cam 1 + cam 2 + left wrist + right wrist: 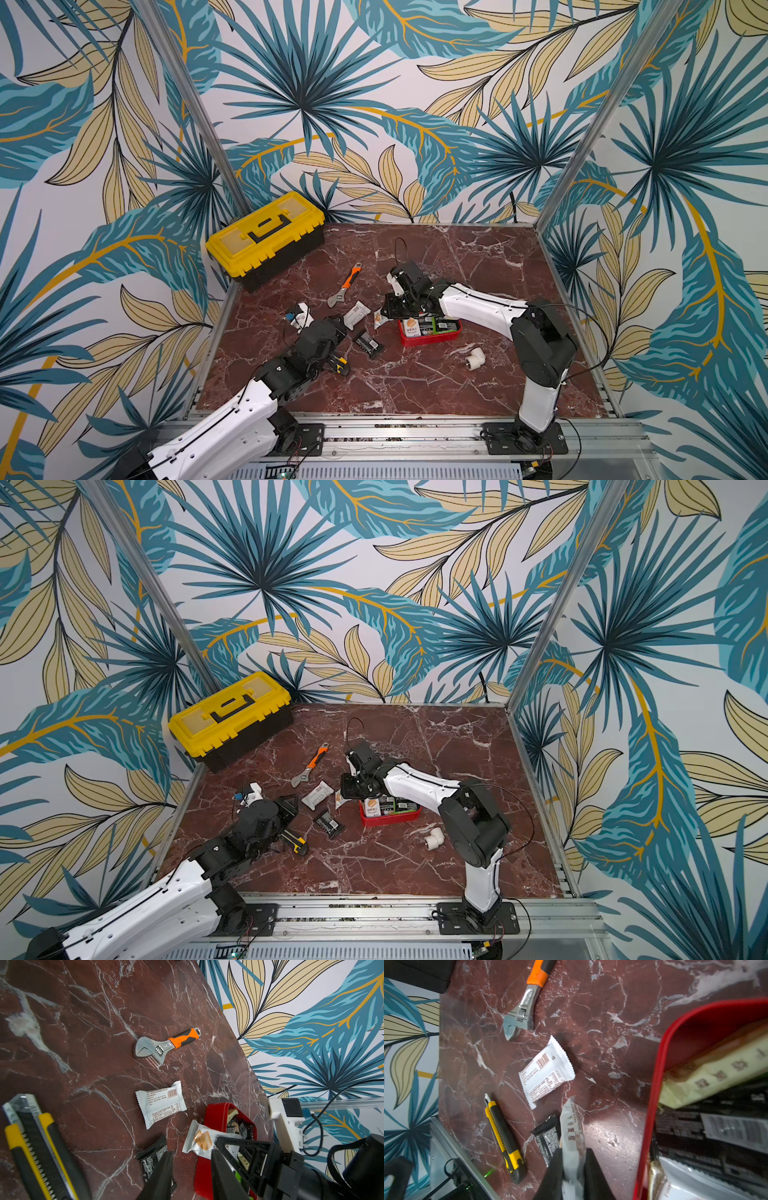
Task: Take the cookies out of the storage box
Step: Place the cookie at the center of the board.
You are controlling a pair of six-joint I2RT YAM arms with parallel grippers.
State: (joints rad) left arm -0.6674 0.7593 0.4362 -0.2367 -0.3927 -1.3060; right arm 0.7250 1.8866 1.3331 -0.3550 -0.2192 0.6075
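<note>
The red storage box (428, 340) sits mid-table with several cookies (432, 326) packed inside. My right gripper (384, 313) hovers just left of the box's rim (652, 1105), shut on a white cookie packet with orange print (572, 1126) that hangs above the marble. A white packet (356, 314) and a black packet (368, 343) lie on the table left of the box. My left gripper (191, 1163) is open and empty near the black packet (153, 1155), pointing toward the held packet (204, 1140).
An orange-handled wrench (345, 286) lies behind the loose packets. A yellow-lidded toolbox (266, 239) stands at the back left corner. A yellow-black utility knife (338, 365) lies by my left arm. A white pipe elbow (474, 358) rests in front of the box.
</note>
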